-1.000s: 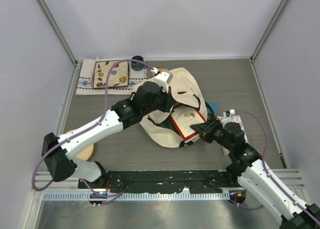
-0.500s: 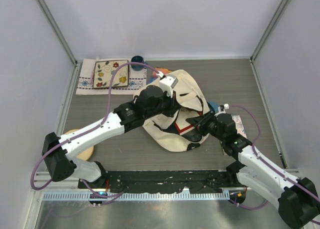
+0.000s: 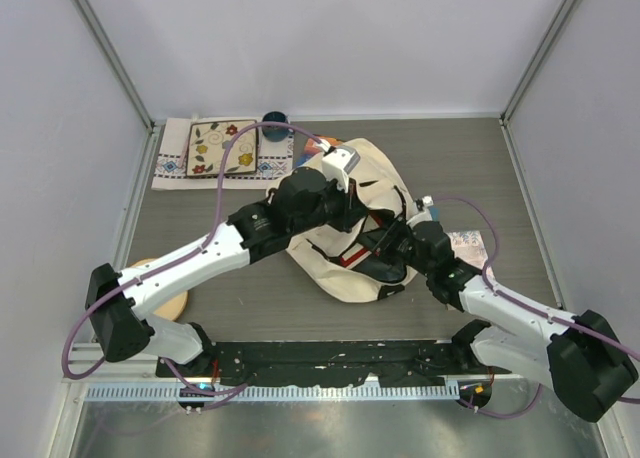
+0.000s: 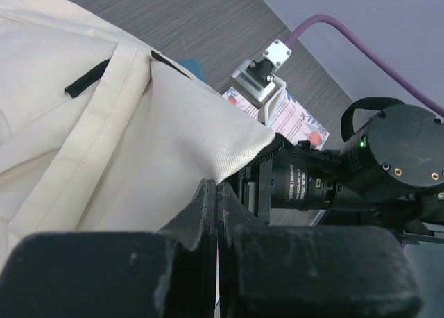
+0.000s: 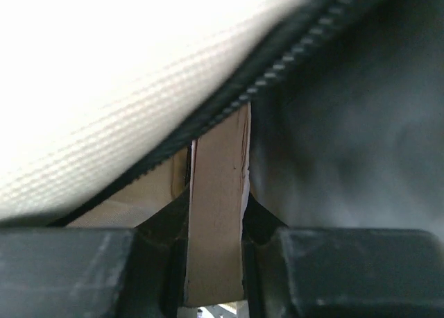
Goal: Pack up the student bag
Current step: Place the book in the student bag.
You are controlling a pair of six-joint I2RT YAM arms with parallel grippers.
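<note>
We see the bag (image 3: 345, 278) lying slumped in the middle of the tabletop (image 3: 480, 168), a soft cream twill with stitched seams, black strap tabs and a black zipper (image 5: 277, 68) along its open mouth. The inside looks dark and smooth.

The left end effector (image 4: 216, 200) is closed, its black fingers pinching a corner of the bag's fabric beside the opening. The right end effector (image 5: 215, 221) is clamped on a thin board (image 5: 216, 193), flat and cardboard-brown along its edge, which reaches in under the zipper line. The board is a white one with a red border and a drawing on it.

The tabletop is a grey, wood-grained surface. At its far left lies a white cloth (image 3: 172, 158) with embroidered borders, and on it a rectangular panel (image 3: 222, 148) with a flower pattern. A small blue cup (image 3: 275, 120) stands just beside it. A round wooden disc (image 3: 172, 303) sits near the left arm's base, and a floral card (image 3: 468, 246) lies right of the bag. Plain pale walls (image 3: 320, 38) enclose the space, and a metal rail (image 3: 330, 390) runs along the near edge.
</note>
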